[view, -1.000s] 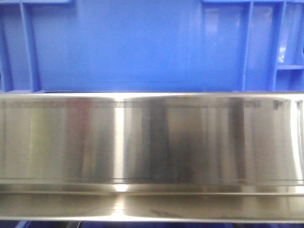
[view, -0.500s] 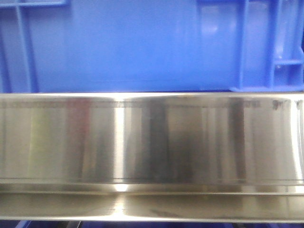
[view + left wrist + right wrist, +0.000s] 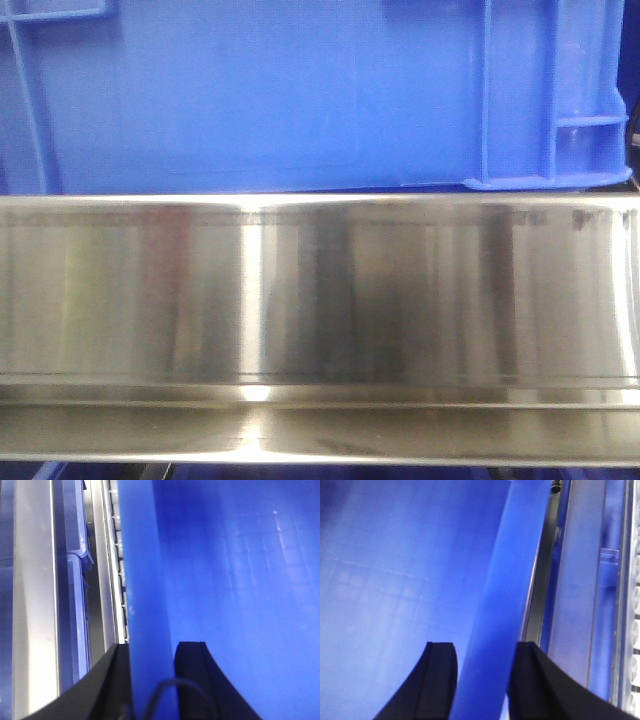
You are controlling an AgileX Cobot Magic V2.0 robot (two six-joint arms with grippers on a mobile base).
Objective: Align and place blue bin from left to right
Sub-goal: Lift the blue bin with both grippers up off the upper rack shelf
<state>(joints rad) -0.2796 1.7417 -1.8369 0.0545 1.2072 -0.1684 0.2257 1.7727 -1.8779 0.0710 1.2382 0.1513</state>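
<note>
The blue bin (image 3: 250,90) fills the top of the front view, its flat wall just above a steel ledge and its ribbed right corner (image 3: 560,140) showing. In the left wrist view my left gripper (image 3: 152,652) is shut on the bin's thick rim (image 3: 145,580), one black finger (image 3: 112,680) outside and the other inside the bin. The right wrist view shows my right gripper (image 3: 482,652) shut on the opposite rim (image 3: 515,555), with a finger (image 3: 440,675) inside the bin and the other outside.
A wide stainless steel ledge (image 3: 320,300) spans the front view below the bin. Left of the held rim lie a roller track (image 3: 119,555), steel rails and other blue bins (image 3: 77,610). On the right side are a dark rail (image 3: 540,580), another blue bin wall (image 3: 577,580) and rollers (image 3: 635,630).
In the front view the bin has slid to the left; its ribbed right corner and end have come into view and its right bottom edge sits slightly higher.
</note>
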